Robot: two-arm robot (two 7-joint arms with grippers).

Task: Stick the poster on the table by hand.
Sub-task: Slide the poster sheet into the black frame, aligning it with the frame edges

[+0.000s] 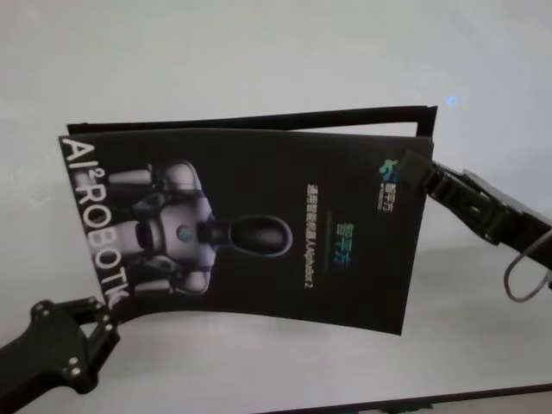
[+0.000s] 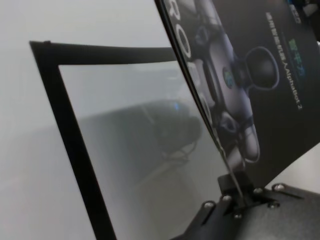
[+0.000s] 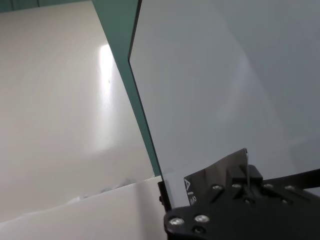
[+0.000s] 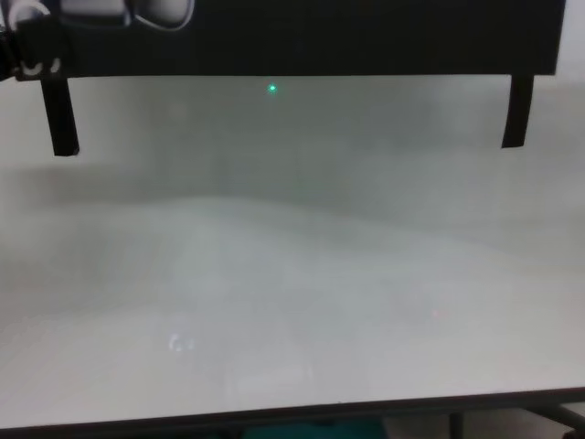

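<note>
The poster (image 1: 259,233) is glossy black, with white block lettering along one edge, a grey-white robot figure with dark joints beside that lettering, and small green-blue and white print past the figure. The tabletop (image 1: 259,52) under the poster is plain white with a thin dark front edge. Black tape strips (image 2: 75,145) frame a rectangle on the white behind the poster. Both hands, left (image 1: 86,323) and right (image 1: 418,172), are matte black.

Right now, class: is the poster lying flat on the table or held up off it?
Held up: both hands, left and right, pinch the bowed poster above the table.
</note>
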